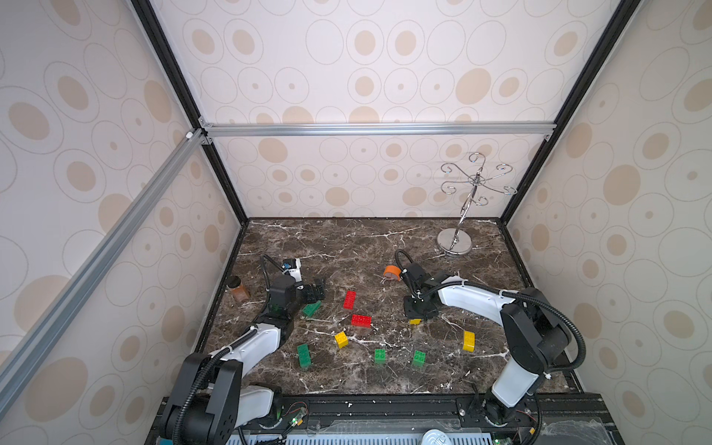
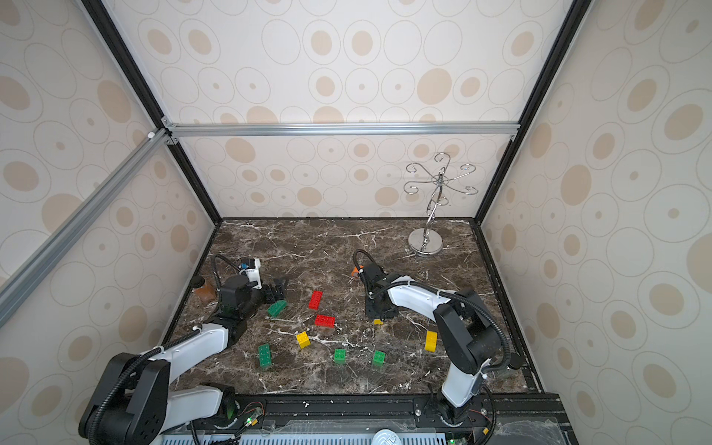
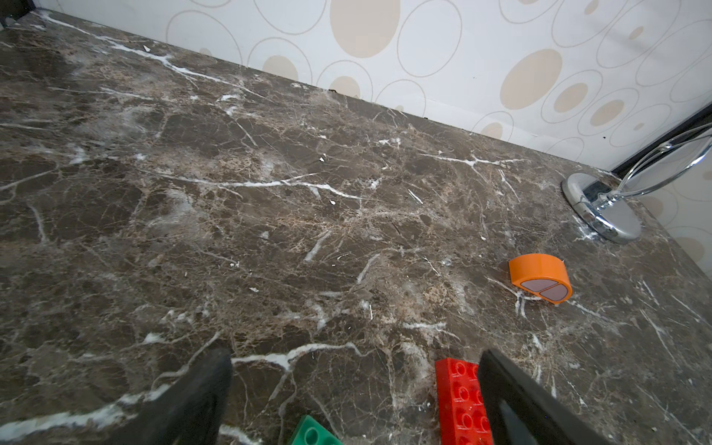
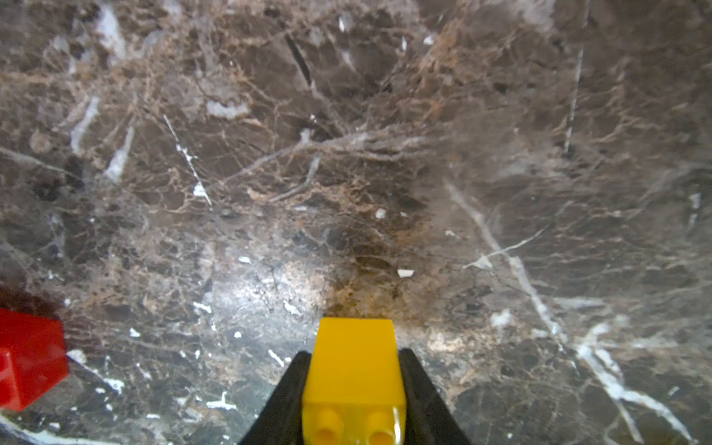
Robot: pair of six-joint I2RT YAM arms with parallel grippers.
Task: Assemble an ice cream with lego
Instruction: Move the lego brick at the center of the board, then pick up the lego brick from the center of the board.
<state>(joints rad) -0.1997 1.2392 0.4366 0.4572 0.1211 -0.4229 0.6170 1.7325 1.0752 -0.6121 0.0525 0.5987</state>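
Observation:
Lego bricks lie scattered on the marble table (image 1: pixel 346 246): two red ones (image 1: pixel 350 299) (image 1: pixel 361 320), green ones (image 1: pixel 311 309) (image 1: pixel 304 355), a yellow square (image 1: pixel 341 339) and a yellow oblong (image 1: pixel 469 341). An orange dome piece (image 1: pixel 392 272) (image 3: pixel 539 277) lies behind the right arm. My right gripper (image 4: pixel 354 354) (image 1: pixel 416 316) points down at the table, opening around a small yellow brick (image 4: pixel 354 377) (image 2: pixel 378 321) that sits between both fingers. My left gripper (image 3: pixel 352 358) (image 1: pixel 318 289) stands wide open and holds nothing, with a red brick (image 3: pixel 460 400) beside one finger and a green brick (image 3: pixel 312 433) below.
A brown jar (image 1: pixel 239 289) stands at the left wall behind the left arm. A chrome hook stand (image 1: pixel 454 240) occupies the back right corner. Two small green squares (image 1: pixel 380 355) (image 1: pixel 419 357) sit near the front. Patterned walls close in three sides.

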